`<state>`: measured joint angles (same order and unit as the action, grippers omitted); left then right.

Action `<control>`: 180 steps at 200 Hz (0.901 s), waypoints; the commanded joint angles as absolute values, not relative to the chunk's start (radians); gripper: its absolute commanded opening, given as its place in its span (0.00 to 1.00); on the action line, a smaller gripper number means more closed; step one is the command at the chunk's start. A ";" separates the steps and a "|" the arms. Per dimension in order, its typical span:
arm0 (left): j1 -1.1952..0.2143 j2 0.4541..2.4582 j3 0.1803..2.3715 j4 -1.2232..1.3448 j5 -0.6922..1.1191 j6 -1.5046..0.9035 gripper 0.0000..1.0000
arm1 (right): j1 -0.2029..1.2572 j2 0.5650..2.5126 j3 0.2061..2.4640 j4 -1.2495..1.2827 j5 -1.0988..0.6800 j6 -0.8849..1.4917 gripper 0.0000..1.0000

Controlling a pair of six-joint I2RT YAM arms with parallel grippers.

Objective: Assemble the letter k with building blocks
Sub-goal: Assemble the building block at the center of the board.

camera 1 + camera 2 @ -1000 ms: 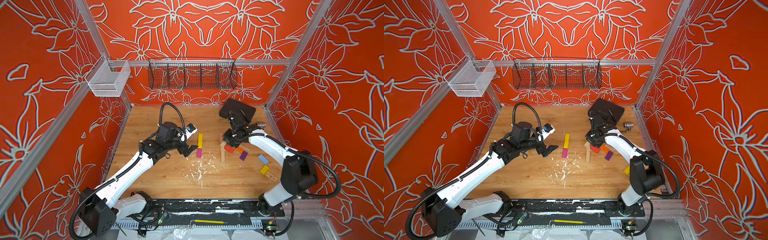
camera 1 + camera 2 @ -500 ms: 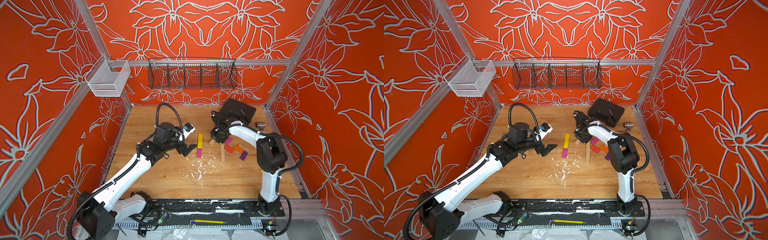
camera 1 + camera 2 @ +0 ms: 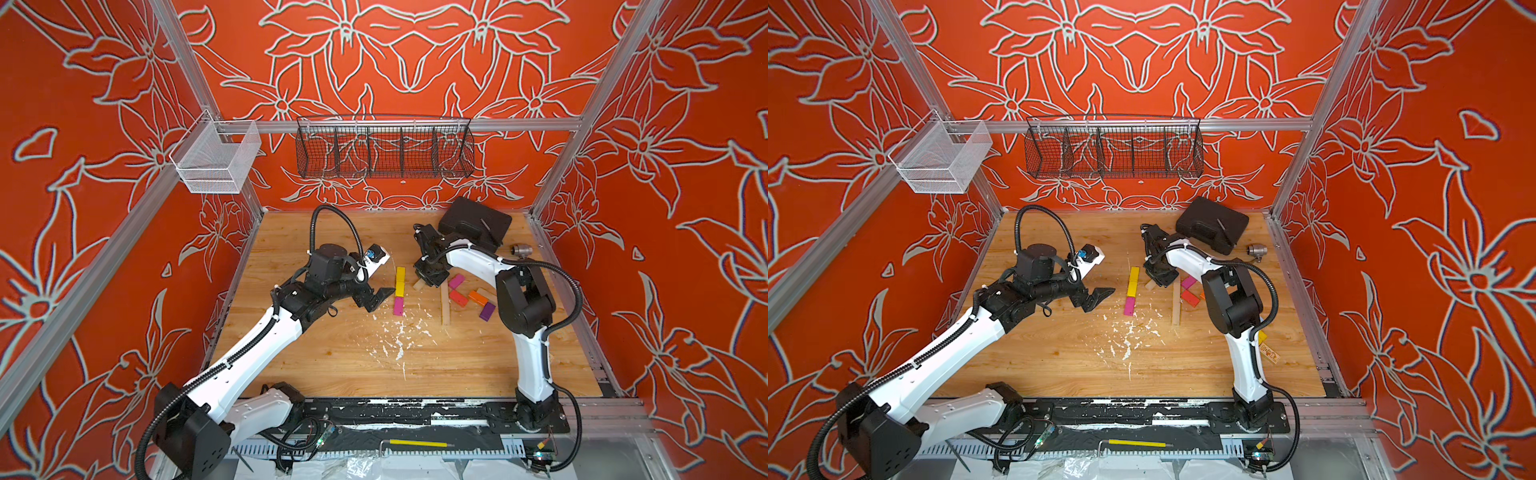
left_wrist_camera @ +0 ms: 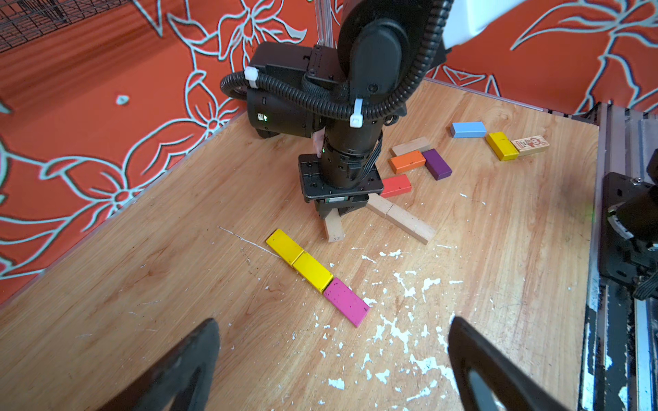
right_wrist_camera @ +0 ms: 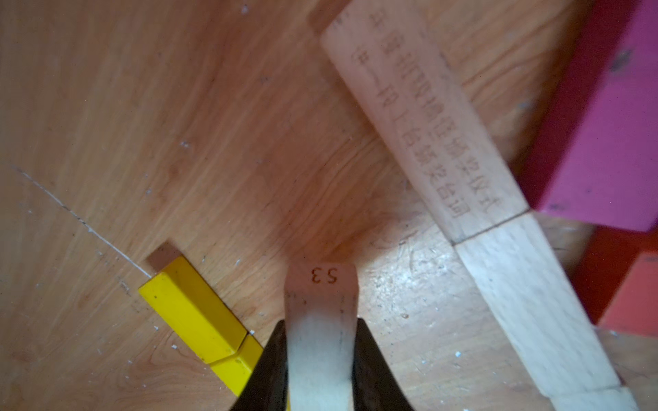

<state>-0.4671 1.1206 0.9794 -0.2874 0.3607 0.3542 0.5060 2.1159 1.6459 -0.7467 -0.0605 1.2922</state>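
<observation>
We pinch a plain wood block (image 5: pixel 321 306) marked 53 in our right gripper (image 4: pixel 334 212). Our left gripper (image 3: pixel 378 299) hangs spread wide near the magenta block (image 4: pixel 346 301).

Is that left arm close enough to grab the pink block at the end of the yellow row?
Probably yes. The left tool hangs open right beside the pink block, and nothing lies between them.

Blocks (image 3: pixel 458 298) lie before case (image 3: pixel 473 222) (nearby).
</observation>
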 commanded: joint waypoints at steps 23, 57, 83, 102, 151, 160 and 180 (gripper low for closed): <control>-0.443 1.134 0.984 -0.272 0.407 0.332 0.97 | 0.515 2.173 1.695 -0.763 -0.085 1.358 0.19; -0.431 1.135 0.985 -0.267 0.422 0.318 0.97 | 0.517 2.198 1.715 -0.751 -0.094 1.385 0.20; -0.426 1.134 0.985 -0.265 0.429 0.314 0.97 | 0.515 2.220 1.746 -0.754 -0.106 1.393 0.21; -0.425 1.132 0.985 -0.262 0.431 0.313 0.97 | 0.517 2.232 1.761 -0.752 -0.117 1.404 0.22; -0.412 1.134 0.985 -0.258 0.447 0.301 0.97 | 0.516 2.241 1.761 -0.752 -0.125 1.407 0.26; -0.410 1.134 0.986 -0.258 0.454 0.301 0.97 | 0.515 2.242 1.761 -0.752 -0.127 1.406 0.28; -0.405 1.134 0.987 -0.258 0.459 0.297 0.97 | 0.516 2.243 1.761 -0.752 -0.127 1.404 0.32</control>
<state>-0.4156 1.1305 0.9794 -0.2749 0.4301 0.3054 0.5060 2.2139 1.7412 -0.7303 -0.1181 1.3739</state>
